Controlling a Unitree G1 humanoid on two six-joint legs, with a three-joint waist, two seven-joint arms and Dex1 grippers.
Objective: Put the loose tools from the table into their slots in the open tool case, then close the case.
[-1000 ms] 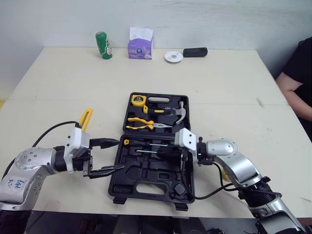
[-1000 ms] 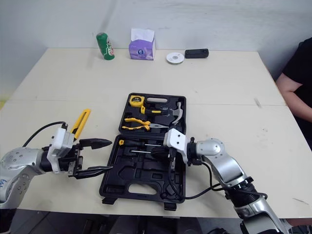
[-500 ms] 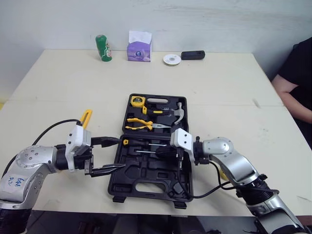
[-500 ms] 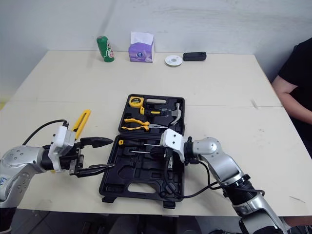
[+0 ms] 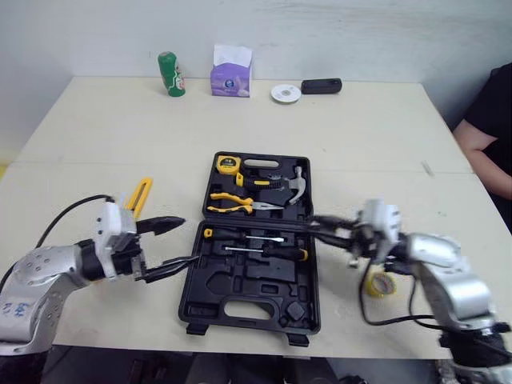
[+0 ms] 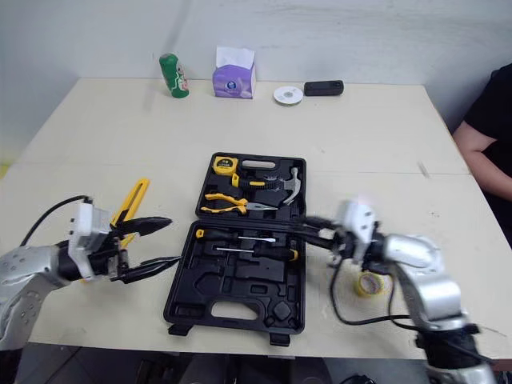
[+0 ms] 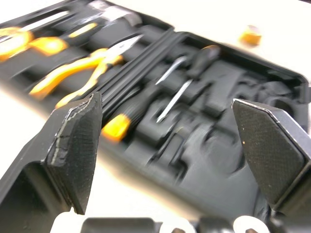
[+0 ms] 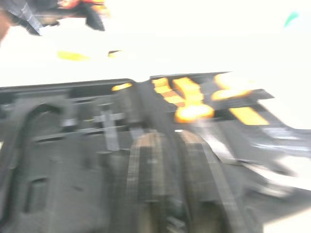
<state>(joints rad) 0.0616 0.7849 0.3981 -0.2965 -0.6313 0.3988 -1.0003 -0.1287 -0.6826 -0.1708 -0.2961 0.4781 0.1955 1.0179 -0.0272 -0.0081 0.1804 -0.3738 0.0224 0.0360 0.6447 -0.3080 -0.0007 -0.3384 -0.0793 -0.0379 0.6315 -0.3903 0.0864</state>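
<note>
Two grippers flank the open tool case [image 5: 240, 282]. The left gripper [image 5: 189, 240] is spread wide and empty, its tips right at the case's left edge. The right gripper [image 5: 316, 225] reaches over the right rim with its fingers drawn almost together and nothing between them.

Inside, two screwdrivers [image 5: 256, 238] lie in the near half. A tape measure [image 5: 227, 166], yellow pliers [image 5: 236, 210] and a hammer [image 5: 294, 186] sit in the far half.

Out on the table, a yellow-framed tool [image 5: 142, 194] lies just behind the left gripper. A yellow tape roll [image 5: 376, 284] lies beside the right arm, near the case's right side. Those two, and something yellow mostly hidden under the left gripper, look like the remaining work, and several slots in the near half are bare.

For the next pick I would turn the left gripper toward the yellow tool at its present spread. It should come down across the narrow frame rather than along it, and close near the middle so the tool hangs level. The right gripper should open before dropping over the roll. Both must be out of the case before the lid swings.
</note>
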